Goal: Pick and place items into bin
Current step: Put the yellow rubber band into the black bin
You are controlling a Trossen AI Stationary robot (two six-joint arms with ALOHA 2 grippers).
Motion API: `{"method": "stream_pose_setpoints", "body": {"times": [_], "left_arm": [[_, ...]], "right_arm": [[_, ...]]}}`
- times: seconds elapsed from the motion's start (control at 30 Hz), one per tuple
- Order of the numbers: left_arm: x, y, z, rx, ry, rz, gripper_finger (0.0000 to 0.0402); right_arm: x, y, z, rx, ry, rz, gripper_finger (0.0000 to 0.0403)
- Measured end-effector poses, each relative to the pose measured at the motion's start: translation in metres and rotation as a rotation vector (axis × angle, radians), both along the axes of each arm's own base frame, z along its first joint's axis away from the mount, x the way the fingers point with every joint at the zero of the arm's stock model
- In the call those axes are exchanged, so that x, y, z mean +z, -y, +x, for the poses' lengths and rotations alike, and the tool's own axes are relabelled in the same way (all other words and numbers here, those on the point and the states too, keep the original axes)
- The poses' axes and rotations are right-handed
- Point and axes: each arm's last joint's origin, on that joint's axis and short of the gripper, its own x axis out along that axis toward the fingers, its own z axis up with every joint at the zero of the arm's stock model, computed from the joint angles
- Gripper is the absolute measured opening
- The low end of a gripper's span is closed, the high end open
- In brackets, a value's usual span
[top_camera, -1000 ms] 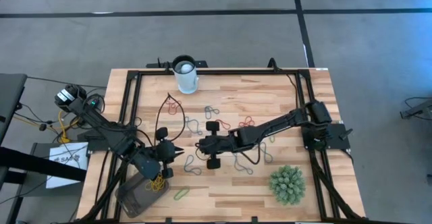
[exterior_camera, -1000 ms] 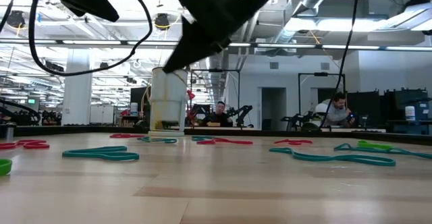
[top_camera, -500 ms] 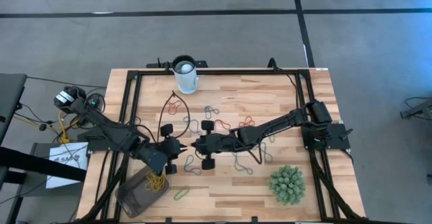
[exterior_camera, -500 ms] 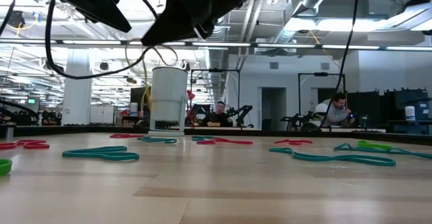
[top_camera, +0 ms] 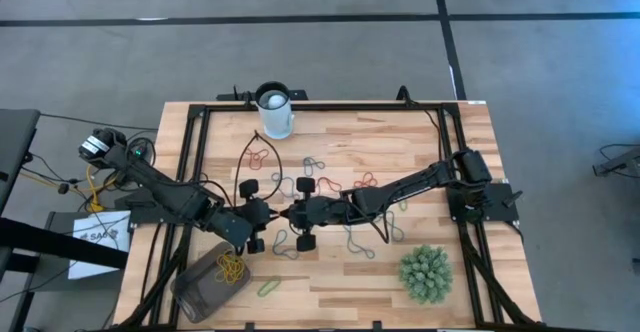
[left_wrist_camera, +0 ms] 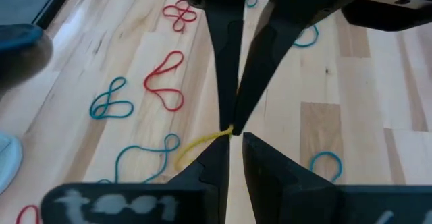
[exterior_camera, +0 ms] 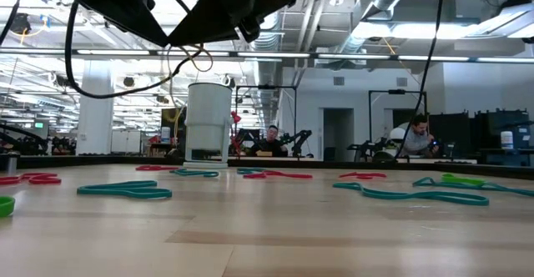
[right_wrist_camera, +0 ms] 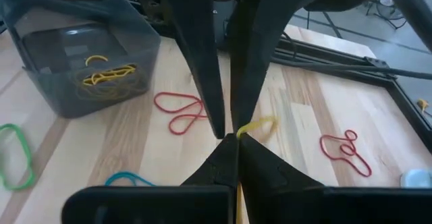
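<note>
A yellow band [left_wrist_camera: 202,145] hangs above the table's middle, and my right gripper [right_wrist_camera: 236,137] is shut on it. My left gripper [left_wrist_camera: 236,142] faces it tip to tip [top_camera: 272,215], fingers a narrow gap apart, right at the band's held end. The brownish-grey bin [top_camera: 205,282] stands at the near left with yellow bands [right_wrist_camera: 108,72] inside. Red bands [top_camera: 258,157], teal bands [top_camera: 360,247] and a green band [top_camera: 268,289] lie flat on the wood. My right gripper pinches one end of the yellow band [right_wrist_camera: 241,131] between its two fingertips, coming from the table's right and slanting down. The rest of the band hangs slack below, clear of the table. My left gripper's tips stand beside that end; I cannot tell whether they touch it.
A white cup [top_camera: 275,112] stands at the far edge. A spiky green plant ball [top_camera: 425,272] sits near the right front. Black frame rails [top_camera: 190,172] run along the table's sides. People sit at desks in the room behind the table.
My left gripper has swung from above the bin toward the table's right and far side, up to my right gripper's tips. My right gripper has tipped its fingers upward, and the yellow band has risen with them.
</note>
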Motion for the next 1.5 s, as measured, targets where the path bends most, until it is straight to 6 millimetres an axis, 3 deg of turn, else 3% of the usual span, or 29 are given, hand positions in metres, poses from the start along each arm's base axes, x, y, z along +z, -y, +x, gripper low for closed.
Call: {"method": "stream_pose_setpoints", "body": {"times": [0.47,1.5], "left_arm": [[0.0,0.003,-0.001,-0.017,-0.003,-0.018,0.0035],[-0.001,0.001,-0.002,-0.021,-0.014,0.051,0.0035]], "right_arm": [[-0.005,0.019,0.001,-0.069,-0.059,0.039,0.0],[-0.005,0.011,0.001,0.042,-0.06,0.081,0.0001]]}}
